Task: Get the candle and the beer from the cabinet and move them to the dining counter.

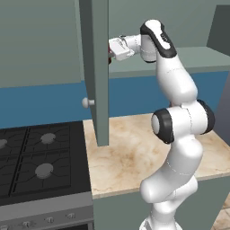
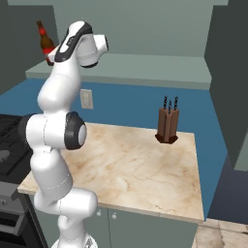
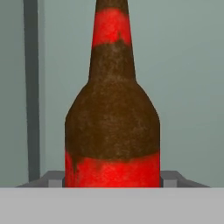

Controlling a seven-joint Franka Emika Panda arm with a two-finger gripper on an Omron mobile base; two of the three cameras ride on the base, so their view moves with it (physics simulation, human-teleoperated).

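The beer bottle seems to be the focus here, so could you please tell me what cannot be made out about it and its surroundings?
- Beer: in the hand view its base is hidden by the gripper and its cap is cut off by the picture's top edge.
- End effector: in the left base view the open cabinet door hides its tips, so contact with the bottle cannot be confirmed.
- Beer: in the right base view the arm covers its lower body.

Lighting and picture quality: even, soft, rendered light.
Moderately bright throughout, no glare; no visible shadow under the knife block (image 2: 167, 127) on the table (image 2: 131, 164); cabinet interior dim. Base views sharp, no edge distortion. The beer (image 3: 112, 127) looks coarse and grainy in the hand view.
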